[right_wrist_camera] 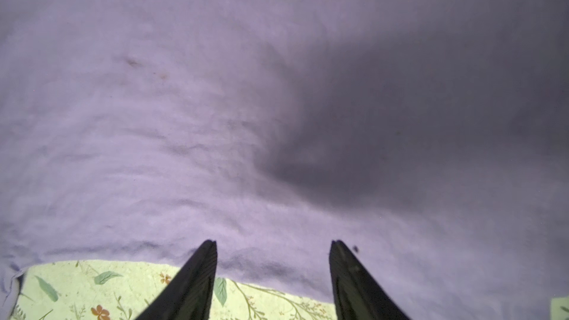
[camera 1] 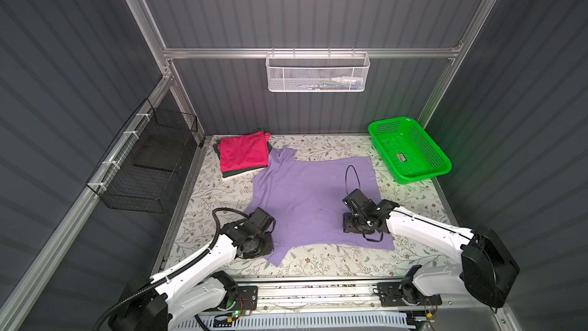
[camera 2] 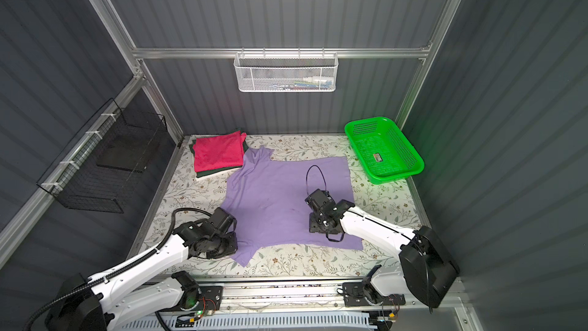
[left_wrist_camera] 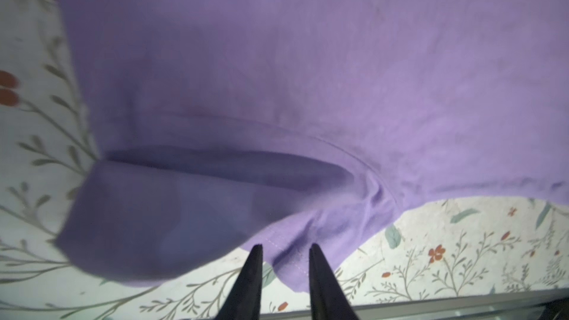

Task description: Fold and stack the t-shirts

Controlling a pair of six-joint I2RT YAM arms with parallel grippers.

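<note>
Layout L to R, all placed off the lavender tee, which lies spread flat about midway across the floral table cover.

Well off the tee's L side, on the side wall: black wire basket.

At its far-L corner: folded stack, pink tee on top of dark green tee. The lavender tee's far sleeve reaches up just beside the stack; touching or not, can't tell.

At its near-L corner: left gripper, low over the near sleeve. Wrist cam shows the fingers w/ a narrow gap btwn them. The stitched sleeve hem runs thru that gap. Tips aren't pressed together & the cloth isn't visibly clamped. The sleeve there is bunched & lapped over on itself.

Above the tee's far edge, up on the rear wall: white mesh basket w/ small items inside, too small to ID.

Over the tee's near-R part: right gripper, aimed at the cloth close to the near hem. Its fingers stand spread wide, flat fabric & some floral table cover showing btwn them. Whether the tips touch the cloth, can't tell. A dark shadow falls on the tee just past the tips.

Off the tee's far-R corner, apart from it: bright green plastic basket, sitting on the table cover w/ a label on its floor.
</note>
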